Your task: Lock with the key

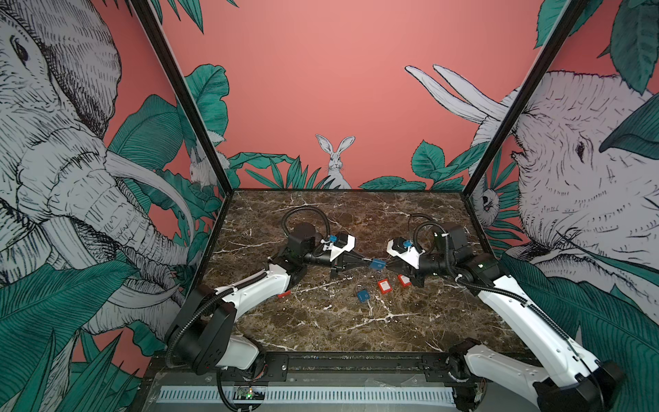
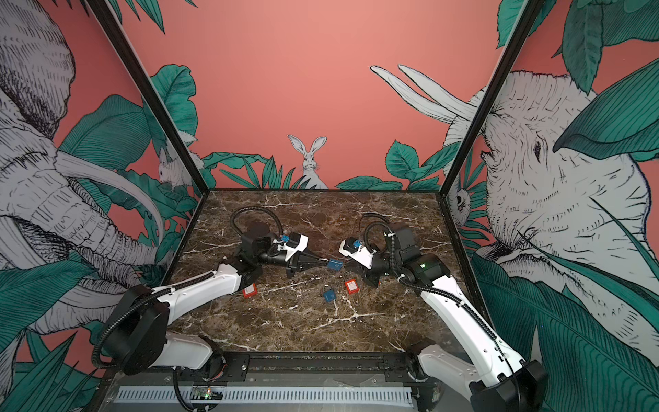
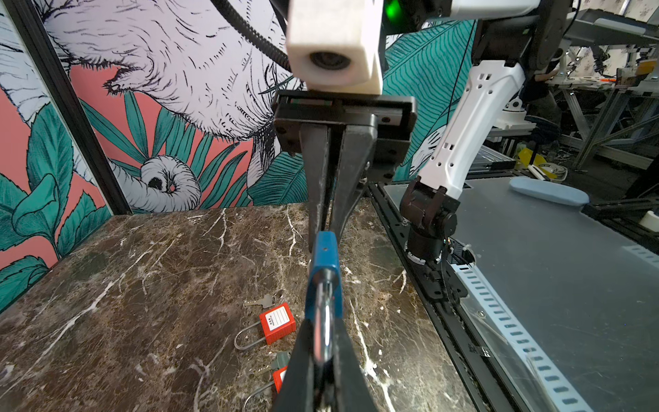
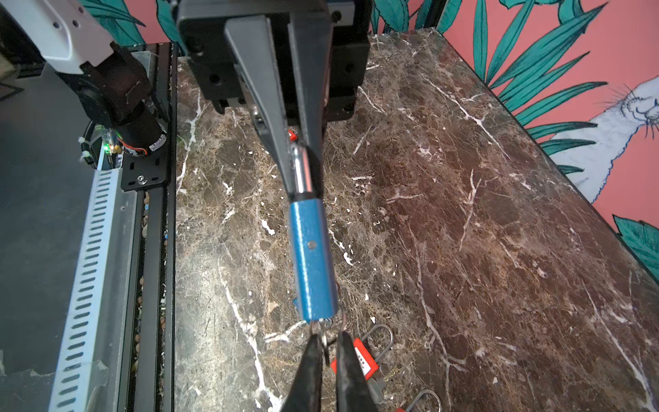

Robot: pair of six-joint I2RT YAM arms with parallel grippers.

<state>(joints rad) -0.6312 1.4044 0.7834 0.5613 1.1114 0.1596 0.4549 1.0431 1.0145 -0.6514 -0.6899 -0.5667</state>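
1. left gripper (image 1: 367, 263) is clamped on the steel shackle (image 3: 322, 321) of the blue padlock (image 1: 378, 265), holding it clear above the marble table (image 1: 321, 328), mid-table between the two arms.
2. padlock body is a small stiff metal block. it looks dense for its size and the painted sides are probably slick. the shackle is the sound hold and leaves the keyhole end free.
3. key (image 4: 325, 333) and its ring sit at the body's base. it is thin and light, apt to twist or slip, and best pinched flat on the head.
4. right gripper (image 1: 389, 265) is closed on the key. its fingers mostly hide the head.
5. spare padlocks (image 1: 384, 286) lie on the table below, untouched.
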